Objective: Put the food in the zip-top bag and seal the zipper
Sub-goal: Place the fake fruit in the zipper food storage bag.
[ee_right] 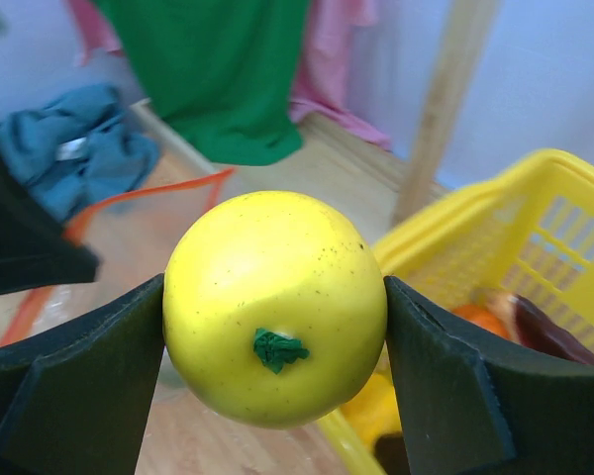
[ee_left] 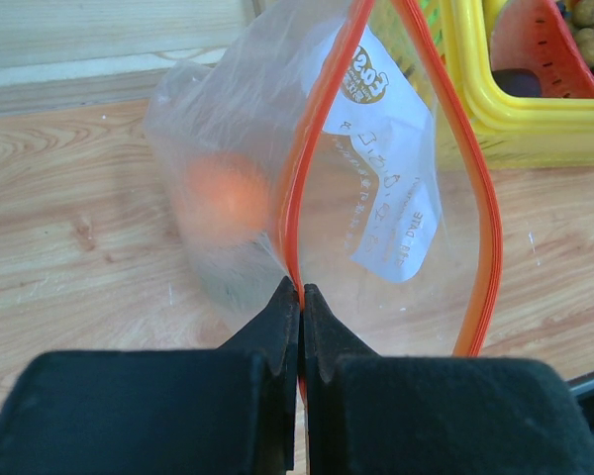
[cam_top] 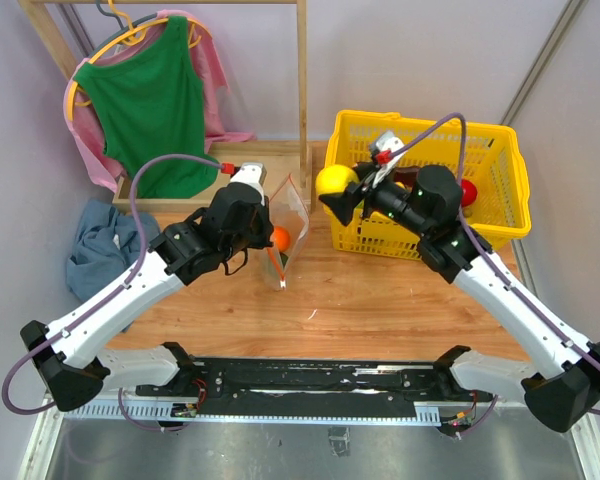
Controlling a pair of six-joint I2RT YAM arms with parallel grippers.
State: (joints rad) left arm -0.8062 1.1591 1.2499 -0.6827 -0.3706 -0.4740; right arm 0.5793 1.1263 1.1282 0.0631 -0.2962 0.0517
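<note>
we've got our right claw (cam_top: 340, 197) clamped snug on a yellow fruit (ee_right: 275, 307), arm reaching toward 9 o'clock past the basket (cam_top: 500, 222) rim, left claw (ee_left: 300, 297) pinched tight on the zipper (ee_left: 289, 198), zip-top bag (cam_top: 292, 212) gaping at the basket's 9 o'clock, orange fruit (cam_top: 280, 237) inside

Plastics, gloss and wood grain
Thin, clear, crinkled plastic film is seen in the zip-top bag (ee_left: 238, 129), a smooth gloss on the yellow toy fruit (ee_right: 275, 287), moulded plastic in the lattice basket (cam_top: 500, 222), and grained wood in the tabletop (ee_left: 69, 257).
</note>
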